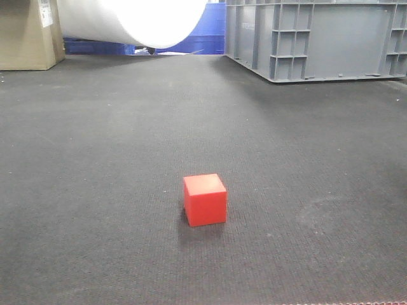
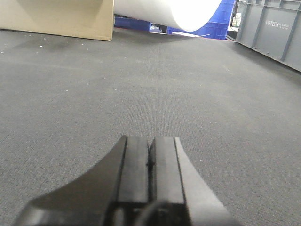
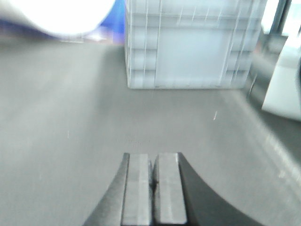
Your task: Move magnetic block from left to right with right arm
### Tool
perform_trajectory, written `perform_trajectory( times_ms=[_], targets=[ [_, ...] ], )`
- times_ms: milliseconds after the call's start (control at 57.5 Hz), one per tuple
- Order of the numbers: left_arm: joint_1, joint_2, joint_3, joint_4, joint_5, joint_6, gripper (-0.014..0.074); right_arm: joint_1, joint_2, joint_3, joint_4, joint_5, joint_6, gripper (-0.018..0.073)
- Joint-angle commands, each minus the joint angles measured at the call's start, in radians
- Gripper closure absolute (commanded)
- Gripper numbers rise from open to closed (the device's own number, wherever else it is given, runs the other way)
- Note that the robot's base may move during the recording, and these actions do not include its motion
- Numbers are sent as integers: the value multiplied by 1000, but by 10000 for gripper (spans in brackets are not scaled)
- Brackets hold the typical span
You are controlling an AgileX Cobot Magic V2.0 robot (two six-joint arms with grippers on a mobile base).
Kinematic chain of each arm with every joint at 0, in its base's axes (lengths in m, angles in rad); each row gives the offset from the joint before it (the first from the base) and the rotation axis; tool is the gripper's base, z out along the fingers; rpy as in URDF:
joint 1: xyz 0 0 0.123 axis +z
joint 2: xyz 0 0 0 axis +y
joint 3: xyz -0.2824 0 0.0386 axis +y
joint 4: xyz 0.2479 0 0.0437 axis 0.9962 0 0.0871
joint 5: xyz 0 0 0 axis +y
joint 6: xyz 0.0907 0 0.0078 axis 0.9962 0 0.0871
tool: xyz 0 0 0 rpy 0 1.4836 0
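Front view: magnetic block (image 1: 205, 199) sits alone on dark mat (image 1: 95, 190), centre foreground, w/ grey crate (image 1: 318, 38) far behind at right. Wrist views: left gripper (image 2: 150, 155) and right gripper (image 3: 153, 172) both w/ fingers pressed together, holding nothing, block unseen.

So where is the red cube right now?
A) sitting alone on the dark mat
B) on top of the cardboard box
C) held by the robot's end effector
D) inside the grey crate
A: the front view shows the red cube resting by itself on the dark mat, and both wrist views show the left end effector and the right end effector shut and holding nothing.
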Motion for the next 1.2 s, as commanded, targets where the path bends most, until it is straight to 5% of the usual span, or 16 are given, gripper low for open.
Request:
perform_trajectory(
  times_ms=[0,626,1183],
  targets=[
    [0,-6,8,-7,-85,-2,713,-7,-18,-23,5,-105,-12,503],
    [0,-6,8,-7,-85,-2,713,-7,-45,-6,5,-106,-12,503],
    [0,-6,8,-7,-85,-2,713,-7,-416,264,3,-98,-11,503]
  ],
)
